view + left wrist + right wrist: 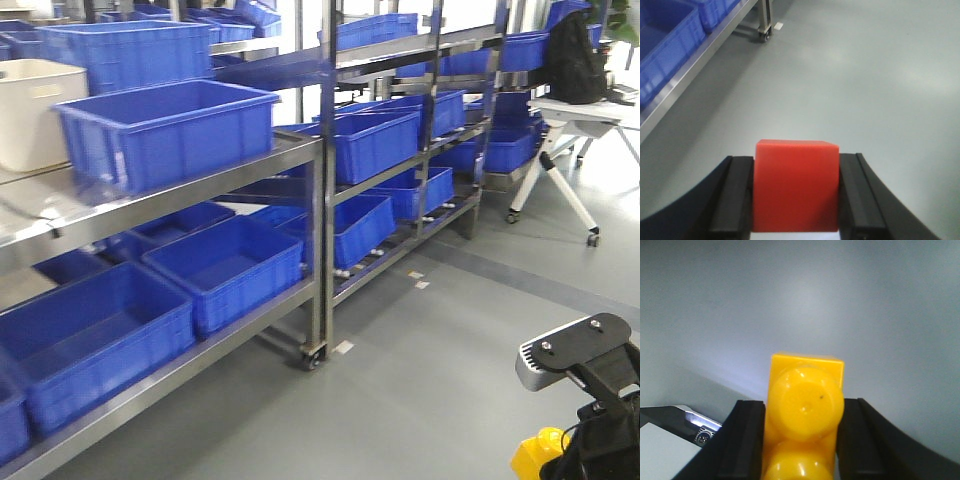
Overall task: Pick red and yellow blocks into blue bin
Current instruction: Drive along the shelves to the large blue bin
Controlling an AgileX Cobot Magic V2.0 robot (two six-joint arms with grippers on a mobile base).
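Note:
My left gripper (796,162) is shut on the red block (796,187), a plain cube pinched between both black fingers above the grey floor. The yellow block (802,420), a studded brick, stands upright in my right gripper (805,402), which is shut on its sides. That yellow block (536,456) also shows at the bottom right of the front view, under the right arm's wrist camera (575,350). The blue bin (165,130) sits on the rack's top shelf at the left, beside a beige tub (35,110). Both grippers hang well away from it.
A steel shelving rack (318,250) on casters runs along the left and holds several other blue crates on its levels. A white folding table (585,125) with a black backpack (575,55) stands at the back right. Grey floor (420,380) lies between.

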